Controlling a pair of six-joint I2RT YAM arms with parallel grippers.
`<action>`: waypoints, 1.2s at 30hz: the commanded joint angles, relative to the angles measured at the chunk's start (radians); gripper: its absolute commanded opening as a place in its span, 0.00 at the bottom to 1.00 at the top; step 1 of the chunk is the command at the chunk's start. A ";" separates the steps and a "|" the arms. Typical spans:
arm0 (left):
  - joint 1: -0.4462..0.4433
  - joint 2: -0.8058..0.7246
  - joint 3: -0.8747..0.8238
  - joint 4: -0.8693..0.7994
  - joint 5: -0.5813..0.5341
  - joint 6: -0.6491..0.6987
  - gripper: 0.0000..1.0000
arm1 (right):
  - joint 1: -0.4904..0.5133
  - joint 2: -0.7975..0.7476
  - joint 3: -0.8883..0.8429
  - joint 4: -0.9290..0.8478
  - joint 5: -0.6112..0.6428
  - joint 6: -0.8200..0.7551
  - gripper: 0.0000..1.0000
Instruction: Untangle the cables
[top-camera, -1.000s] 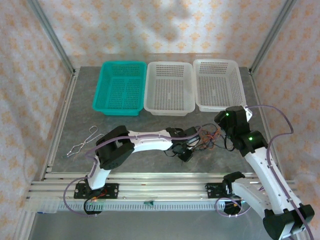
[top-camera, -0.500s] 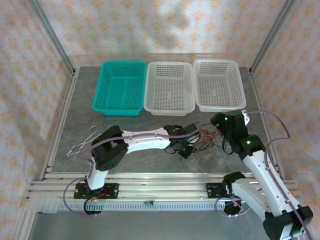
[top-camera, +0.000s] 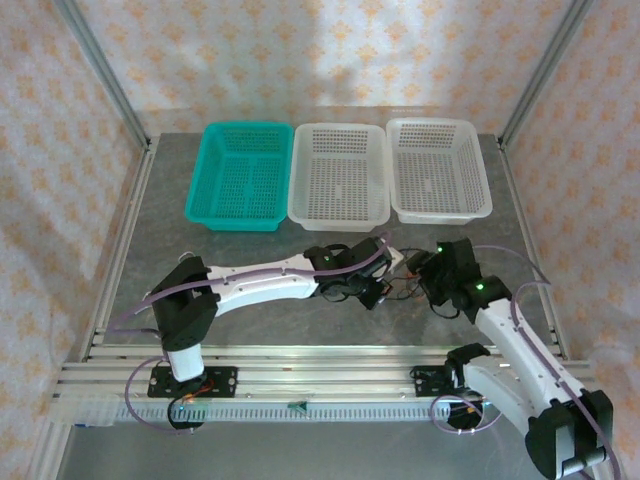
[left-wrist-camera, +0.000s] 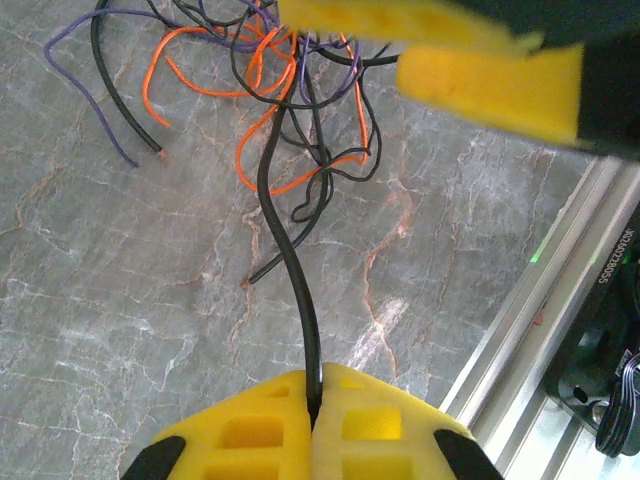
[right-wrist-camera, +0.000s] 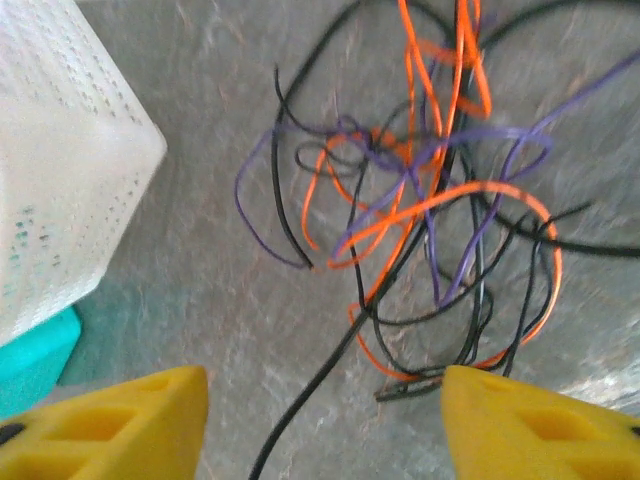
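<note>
The cables (top-camera: 405, 287) are a small tangle of thin black, orange and purple wires on the grey table between the two arms. My left gripper (left-wrist-camera: 315, 400) is shut on a thick black cable (left-wrist-camera: 290, 260), which runs from the pads up into the tangle (left-wrist-camera: 290, 100). In the top view the left gripper (top-camera: 375, 291) sits just left of the bundle. My right gripper (right-wrist-camera: 325, 420) hangs open over the tangle (right-wrist-camera: 430, 210), a black strand, held up by my left gripper, running between its yellow fingers (right-wrist-camera: 130, 420). It stands just right of the bundle in the top view (top-camera: 435, 277).
Three baskets line the back of the table: a teal one (top-camera: 240, 175) and two white ones (top-camera: 340, 175) (top-camera: 438, 170). A white basket corner (right-wrist-camera: 60, 180) sits close to the right gripper's left. The aluminium rail (left-wrist-camera: 560, 300) runs along the near edge.
The left gripper has closed on the black cable and risen, with the arm stretched flatter. The right gripper has dropped lower and leftward to the tangle, and its jaws have hardly changed.
</note>
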 joint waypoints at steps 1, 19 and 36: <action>0.010 -0.009 -0.009 0.050 0.013 -0.003 0.00 | -0.007 0.029 -0.004 0.074 -0.121 0.034 0.58; 0.010 -0.041 -0.053 0.107 0.033 -0.025 0.00 | -0.001 0.130 -0.107 0.282 -0.196 0.096 0.52; 0.071 -0.086 0.026 0.020 0.224 0.056 0.00 | -0.009 0.247 -0.141 0.433 -0.046 0.085 0.43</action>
